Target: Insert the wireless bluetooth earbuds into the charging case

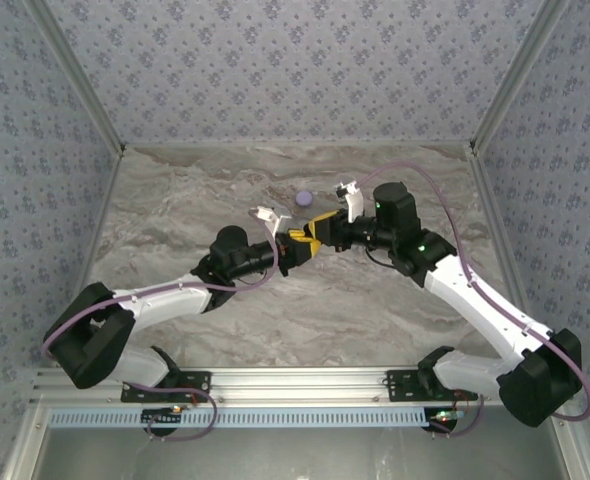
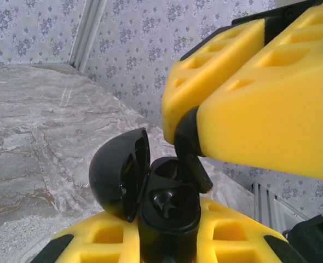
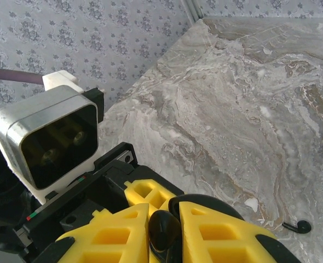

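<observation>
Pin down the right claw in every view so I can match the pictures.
Top external: right claw at mid-table, tips meeting the left claw.
Left wrist: right claw, big yellow fingers at upper right, above the open charging case.
Right wrist: right claw at the bottom edge, pinching a black earbud.
Shared landmark: the left claw, facing it in all three.

Marbled tabletop (image 1: pixel 175 200), floral-patterned walls (image 1: pixel 295 70)

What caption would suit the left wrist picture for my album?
Right gripper holds a black earbud at the open case in the left gripper.
</observation>
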Controlling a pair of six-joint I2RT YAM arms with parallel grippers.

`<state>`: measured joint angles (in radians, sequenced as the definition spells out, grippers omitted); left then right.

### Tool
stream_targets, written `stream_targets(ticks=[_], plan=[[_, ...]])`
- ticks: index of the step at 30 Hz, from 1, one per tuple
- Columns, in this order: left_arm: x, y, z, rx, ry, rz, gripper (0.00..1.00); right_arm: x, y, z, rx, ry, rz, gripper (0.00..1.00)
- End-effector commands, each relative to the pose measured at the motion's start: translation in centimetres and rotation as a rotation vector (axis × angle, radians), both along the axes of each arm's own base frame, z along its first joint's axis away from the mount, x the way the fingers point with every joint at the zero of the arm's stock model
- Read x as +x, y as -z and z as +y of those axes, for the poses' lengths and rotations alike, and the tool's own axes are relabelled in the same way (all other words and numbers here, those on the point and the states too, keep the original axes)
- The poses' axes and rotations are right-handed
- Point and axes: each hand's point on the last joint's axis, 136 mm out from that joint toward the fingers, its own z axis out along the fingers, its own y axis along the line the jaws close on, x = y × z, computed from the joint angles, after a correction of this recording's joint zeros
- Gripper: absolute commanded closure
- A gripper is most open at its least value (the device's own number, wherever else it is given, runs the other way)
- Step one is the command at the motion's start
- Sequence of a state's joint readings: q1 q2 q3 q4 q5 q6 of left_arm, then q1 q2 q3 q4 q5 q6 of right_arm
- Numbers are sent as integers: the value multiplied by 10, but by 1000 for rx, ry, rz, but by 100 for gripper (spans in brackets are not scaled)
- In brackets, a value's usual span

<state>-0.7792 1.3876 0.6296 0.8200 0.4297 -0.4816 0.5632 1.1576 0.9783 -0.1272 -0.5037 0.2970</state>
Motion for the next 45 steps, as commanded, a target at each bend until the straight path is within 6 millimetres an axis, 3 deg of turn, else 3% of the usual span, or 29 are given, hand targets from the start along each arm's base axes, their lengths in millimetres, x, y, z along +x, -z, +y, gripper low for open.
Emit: stream_targets(ticks=[1, 9, 14, 17, 21, 25, 29, 34, 38, 45], plan=[[2, -39, -1, -74, -8, -62, 90, -1, -5, -1, 0, 6, -36, 81], [9, -31, 0, -36, -40, -36, 90, 5, -8, -5, 1, 48, -50, 81], [22, -1, 4, 109, -115, 26, 90, 12, -5, -15, -29, 116, -41, 81], [29, 17, 10, 180, -164, 59, 91, 16, 8, -23, -66, 151, -7, 81], [35, 42, 24, 293, -240, 101, 91, 17, 43, -35, -152, 185, 78, 80], [36, 57, 39, 373, -294, 112, 91, 16, 95, -49, -233, 219, 211, 80], [34, 62, 48, 411, -317, 108, 92, 16, 146, -60, -283, 250, 341, 80], [32, 64, 55, 428, -333, 106, 91, 22, 194, -68, -330, 298, 437, 80], [31, 66, 56, 433, -334, 107, 92, 28, 224, -70, -371, 318, 490, 81], [31, 69, 57, 437, -337, 110, 92, 36, 255, -81, -475, 378, 536, 81]])
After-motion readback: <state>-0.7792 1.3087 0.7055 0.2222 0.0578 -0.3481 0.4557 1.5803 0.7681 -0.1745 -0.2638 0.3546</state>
